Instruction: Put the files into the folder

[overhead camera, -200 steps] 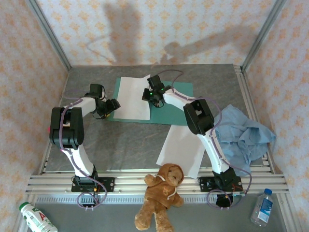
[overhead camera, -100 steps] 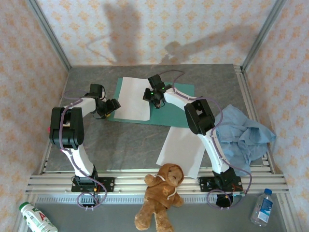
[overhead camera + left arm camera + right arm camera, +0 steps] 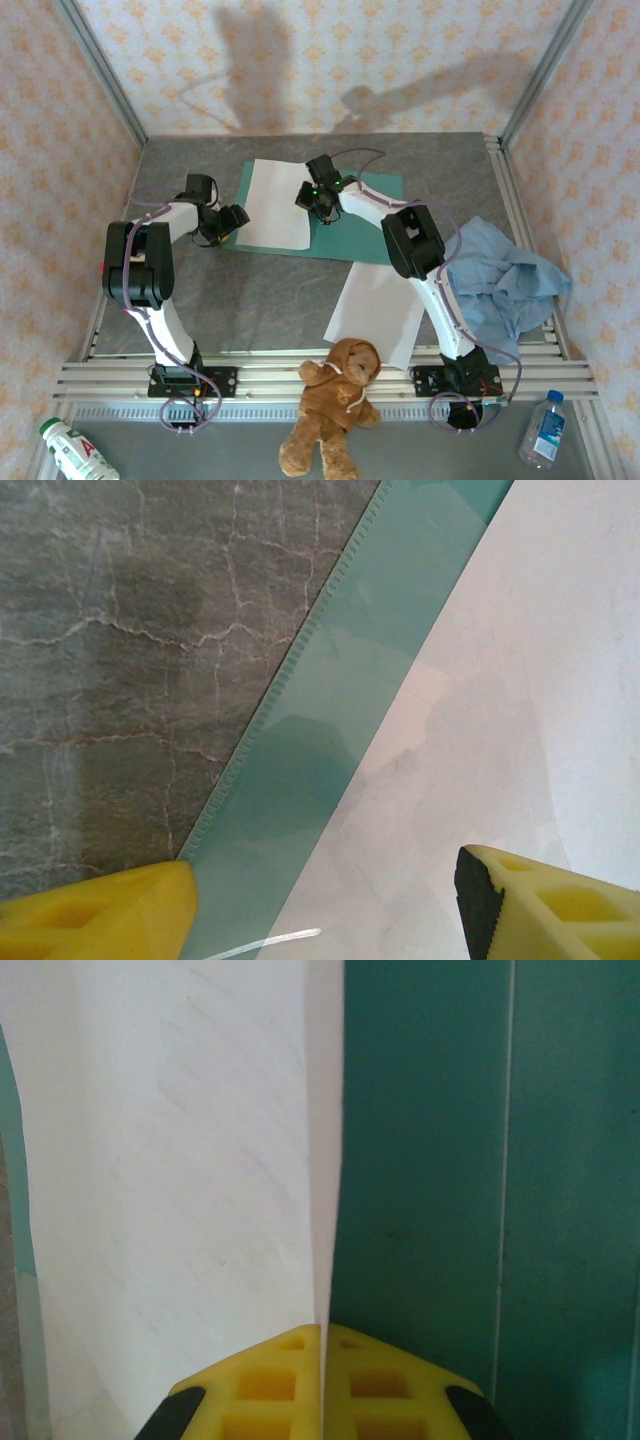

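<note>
The teal folder (image 3: pixel 365 215) lies open toward the table's (image 3: pixel 260 290) far edge. The right end effector (image 3: pixel 322 205) grasps the right edge of the paper sheet (image 3: pixel 272 205) on it. The left end effector (image 3: pixel 222 228), released, hovers at the folder's left border. A second sheet (image 3: pixel 375 305) lies by the near edge.

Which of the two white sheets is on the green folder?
The far sheet, its edge pinched by the right gripper. The other sheet lies on the grey table by the teddy bear.
</note>
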